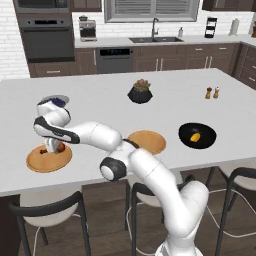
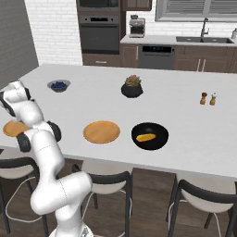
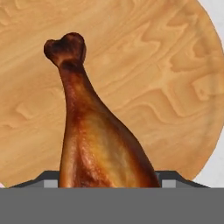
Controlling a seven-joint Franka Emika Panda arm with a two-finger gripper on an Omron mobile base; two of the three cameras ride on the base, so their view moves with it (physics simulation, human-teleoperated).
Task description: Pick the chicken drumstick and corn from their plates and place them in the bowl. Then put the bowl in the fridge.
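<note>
The chicken drumstick (image 3: 100, 144) lies on a tan wooden plate (image 3: 166, 78) at the counter's near left, bone end pointing away from the hand. My gripper (image 3: 109, 179) is low over that plate (image 1: 42, 161) and straddles the drumstick's (image 1: 59, 147) thick end, jaws open on either side of the meat. The corn (image 1: 195, 136), a short yellow cob, rests in a black round dish (image 1: 197, 127) to the right; this dish (image 2: 149, 129) with the corn (image 2: 146, 137) sits near the front edge. The small blue bowl (image 2: 59, 85) stands further back on the left. The fridge is out of view.
A second wooden plate (image 1: 146, 142) lies bare between the arm and the black dish. A black faceted pot with a plant (image 1: 141, 93) stands mid-counter, and two small shakers (image 1: 212, 92) at the right. Stools (image 1: 47, 210) line the near counter edge.
</note>
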